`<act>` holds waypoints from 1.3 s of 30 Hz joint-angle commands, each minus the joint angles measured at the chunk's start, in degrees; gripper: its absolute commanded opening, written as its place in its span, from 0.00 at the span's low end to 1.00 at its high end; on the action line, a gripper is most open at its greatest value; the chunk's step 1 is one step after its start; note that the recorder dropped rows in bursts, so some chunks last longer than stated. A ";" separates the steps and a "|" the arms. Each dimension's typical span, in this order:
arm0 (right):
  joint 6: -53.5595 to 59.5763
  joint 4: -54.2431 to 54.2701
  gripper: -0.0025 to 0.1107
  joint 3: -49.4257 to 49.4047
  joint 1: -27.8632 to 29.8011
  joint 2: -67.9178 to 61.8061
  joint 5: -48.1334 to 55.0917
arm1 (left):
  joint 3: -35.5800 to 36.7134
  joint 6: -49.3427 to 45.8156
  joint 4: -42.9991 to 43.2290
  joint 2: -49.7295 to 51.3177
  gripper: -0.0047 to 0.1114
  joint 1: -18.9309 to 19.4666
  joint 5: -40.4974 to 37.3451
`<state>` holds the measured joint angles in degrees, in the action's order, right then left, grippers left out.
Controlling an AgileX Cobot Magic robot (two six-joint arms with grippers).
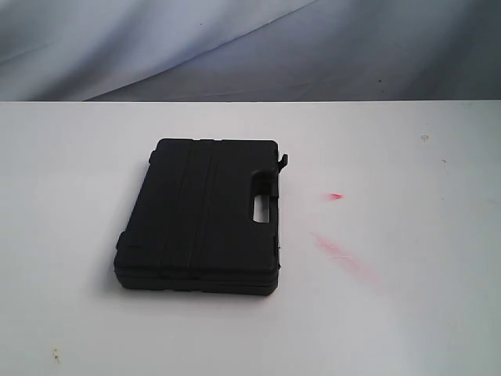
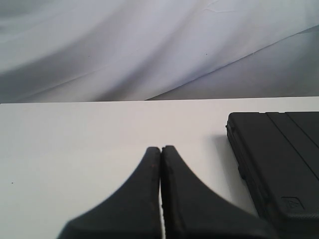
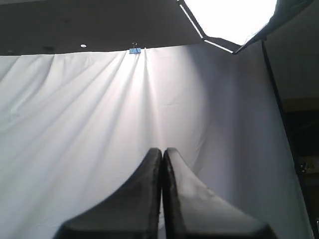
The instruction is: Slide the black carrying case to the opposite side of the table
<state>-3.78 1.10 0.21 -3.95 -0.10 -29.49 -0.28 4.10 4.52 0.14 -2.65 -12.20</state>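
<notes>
A wide white table [image 1: 407,313] fills most of the exterior view, with a pale grey draped cloth [image 1: 235,47] hanging behind it. A flat black case [image 1: 203,211] lies closed on the table, left of the middle, with its handle edge turned toward the right. Neither arm shows in this view, and nothing touches the case. The left wrist view shows the left gripper [image 2: 160,149] well above bare tabletop, its jaws pressed together on nothing, with a corner of the case near it but apart. The right wrist view shows the right gripper [image 3: 162,150] aimed up at the cloth and a bright lamp panel [image 3: 229,20] — jaws likewise clenched and empty, no table in sight. On the case a handle slot [image 1: 261,207] is cut near the right edge, and a small latch [image 1: 283,161] sticks out at the far right corner. Faint red smudges [image 1: 337,251] mark the table to the right of the case. The slide seems not yet begun; this looks like the approach. The next move probably calls for the left gripper to meet the case's left edge — low and square, so the case slides rightward without turning.
</notes>
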 commanded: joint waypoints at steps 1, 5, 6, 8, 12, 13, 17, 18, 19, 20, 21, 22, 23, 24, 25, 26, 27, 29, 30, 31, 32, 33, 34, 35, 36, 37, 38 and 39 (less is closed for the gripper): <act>-0.16 0.69 0.02 -0.21 -0.11 0.10 -0.85 | 0.28 0.19 0.23 -0.14 0.04 0.05 0.60; -0.15 10.27 0.02 -0.21 -0.11 0.10 -3.67 | 0.28 0.19 0.23 -0.14 0.04 0.05 0.60; -0.52 13.40 0.02 -0.21 -0.11 0.10 -4.36 | 0.28 0.19 0.23 -0.14 0.04 0.05 0.60; -2.35 17.71 0.02 -0.21 -0.11 0.10 -4.55 | 0.28 0.19 0.23 -0.14 0.04 0.05 0.60; -4.47 21.07 0.02 -0.21 -0.11 0.10 -2.89 | 0.28 0.19 0.23 -0.14 0.04 0.05 0.60; -5.14 21.07 0.02 -0.21 -0.11 0.10 -2.43 | 0.28 0.19 0.23 -0.14 0.04 0.05 0.60; -6.23 20.96 0.02 -0.21 -0.11 0.10 -1.56 | 0.28 0.19 0.23 -0.14 0.04 0.05 0.60; -7.52 20.96 0.02 -0.21 -0.11 0.10 -1.13 | 0.28 0.19 0.23 -0.14 0.04 0.05 0.60; -8.83 20.96 0.02 -0.21 -0.11 0.10 -0.84 | 0.28 0.19 0.23 -0.14 0.04 0.05 0.60; -9.77 20.96 0.02 -0.21 -0.11 0.10 -0.75 | 0.28 0.19 0.23 -0.14 0.04 0.05 0.60; -9.92 20.66 0.02 -0.21 -0.11 0.10 -0.61 | 0.28 0.19 0.23 -0.14 0.04 0.05 0.60; -9.05 16.72 0.02 -0.21 -0.11 0.10 -0.04 | 0.28 0.19 0.23 -0.14 0.04 0.05 0.60; -8.41 11.38 0.02 -0.21 -0.11 0.10 0.75 | 0.28 0.19 0.23 -0.14 0.04 0.05 0.60; -8.68 2.25 0.02 -0.21 -0.11 0.10 3.49 | 0.28 0.19 0.23 -0.14 0.04 0.05 0.60; -10.31 -1.10 0.02 0.28 -0.11 0.10 6.33 | 0.28 0.07 0.23 -0.14 0.04 0.05 0.60; -11.34 -3.63 0.02 2.54 -0.11 0.10 11.75 | 0.28 0.07 0.23 -0.14 0.04 0.05 0.60; -11.23 -4.86 0.02 4.97 -0.11 0.10 16.34 | 0.28 0.07 0.23 -0.14 0.04 0.05 0.60; -11.11 -10.65 0.02 9.95 -0.11 0.10 27.64 | 0.28 0.07 0.23 -0.14 0.04 0.05 0.60; -11.11 -12.52 0.02 12.70 -0.11 0.10 32.53 | 0.28 0.07 0.23 -0.14 0.04 0.05 0.60; -10.63 -13.83 0.02 14.68 -0.11 0.10 36.86 | 0.28 0.07 0.23 -0.14 0.04 0.05 0.60; -9.20 -14.16 0.02 15.73 -0.11 0.10 38.48 | 0.28 0.07 0.23 -0.14 0.04 0.05 0.60; -6.76 -14.29 0.02 16.64 -0.11 0.10 40.53 | 0.28 0.07 0.23 -0.14 0.04 0.05 0.60; -5.91 -14.29 0.02 16.62 -0.11 0.10 40.84 | 0.28 0.07 0.23 -0.14 0.04 0.05 0.60; -4.45 -14.29 0.02 16.62 -0.11 0.10 41.83 | 0.28 0.07 0.23 -0.14 0.04 0.05 0.60; -2.73 -14.29 0.02 16.62 -0.11 0.10 43.11 | 0.28 0.07 0.23 -0.14 0.04 0.05 0.60; 1.42 -14.29 0.02 16.62 -0.11 0.10 45.73 | 0.28 0.07 0.23 -0.14 0.04 0.05 0.60; 6.80 -13.25 0.02 16.62 -0.11 0.10 47.82 | 0.28 0.07 0.23 -0.14 0.04 0.05 0.60; 12.42 -10.22 0.02 16.81 -0.11 0.10 50.74 | 0.28 0.07 0.23 -0.14 0.04 0.05 0.60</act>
<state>-0.51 -12.13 16.50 -3.95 0.00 16.58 -0.28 4.01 4.52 0.14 -2.65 -12.20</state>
